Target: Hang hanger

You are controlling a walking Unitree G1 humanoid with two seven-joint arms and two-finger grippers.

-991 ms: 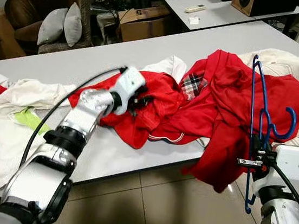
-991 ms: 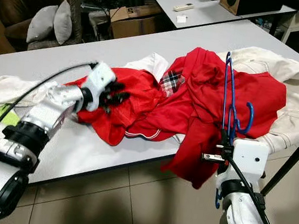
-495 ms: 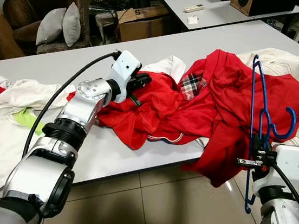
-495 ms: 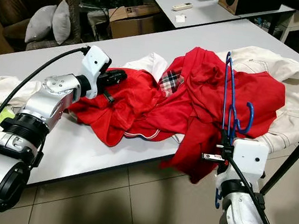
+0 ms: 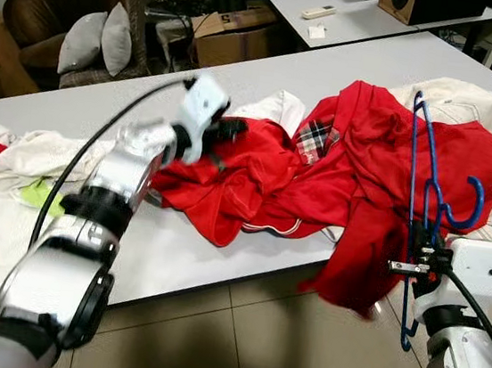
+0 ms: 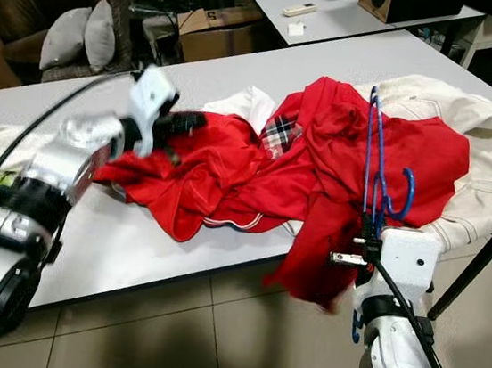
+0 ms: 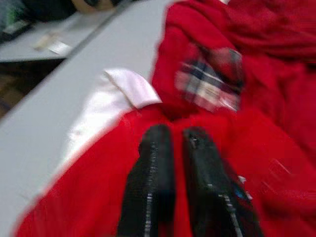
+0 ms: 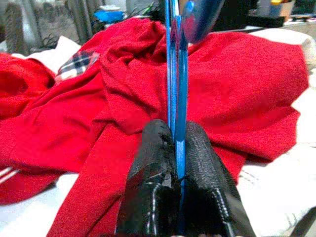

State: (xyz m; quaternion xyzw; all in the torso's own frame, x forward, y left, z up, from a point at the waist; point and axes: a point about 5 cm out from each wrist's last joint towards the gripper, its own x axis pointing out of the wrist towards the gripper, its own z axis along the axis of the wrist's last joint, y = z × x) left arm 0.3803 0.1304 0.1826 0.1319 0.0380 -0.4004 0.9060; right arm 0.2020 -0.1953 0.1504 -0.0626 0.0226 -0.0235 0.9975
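The right pincer (image 8: 175, 163) is clamping the blue hanger (image 5: 424, 192) upright just past the counter's (image 5: 218, 266) near edge, over open floor (image 5: 254, 338). The left pincer (image 7: 180, 168), fingers nearly together, is empty just above the red garment (image 5: 264, 182) mid-counter. A far cardboard box (image 5: 237, 35) is showing "5".
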